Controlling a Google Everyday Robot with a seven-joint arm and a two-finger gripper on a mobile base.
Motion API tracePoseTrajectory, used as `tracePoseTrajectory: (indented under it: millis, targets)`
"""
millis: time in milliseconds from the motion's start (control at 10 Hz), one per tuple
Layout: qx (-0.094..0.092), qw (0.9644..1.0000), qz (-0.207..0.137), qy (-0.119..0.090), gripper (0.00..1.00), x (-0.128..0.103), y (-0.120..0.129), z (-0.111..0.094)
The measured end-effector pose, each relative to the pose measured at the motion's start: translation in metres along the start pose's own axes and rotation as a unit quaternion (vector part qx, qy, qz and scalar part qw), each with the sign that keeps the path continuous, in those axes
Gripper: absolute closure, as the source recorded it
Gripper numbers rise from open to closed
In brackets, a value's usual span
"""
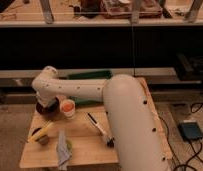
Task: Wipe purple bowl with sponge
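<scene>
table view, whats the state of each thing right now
gripper: down over the purple bowl, hidden by the arm
purple bowl: upright at the table's left edge, mostly covered
white cup: upright, beside the bowl
green tray: flat at the back, partly hidden
cloth: crumpled near the front edge

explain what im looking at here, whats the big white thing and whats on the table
The big white thing is a robot arm, seen from one camera looking down along it. It bends left, and its gripper is down over the purple bowl at the table's left edge; the arm hides what it holds. Beside the bowl stands a white cup with an orange inside. Behind lies a green tray. Nearer are a yellow block, a grey-blue rag and a dark-tipped brush.
</scene>
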Motion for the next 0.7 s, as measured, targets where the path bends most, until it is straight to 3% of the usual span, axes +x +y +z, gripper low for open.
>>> tracePoseTrajectory:
  millis: [300,700]
  targets:
    - [0.010,0.9997,-0.019,-0.007,0.97,0.004,-0.011,0.009]
    - [0.035,0.9981,-0.046,-0.022,0.97,-0.016,-0.039,0.011]
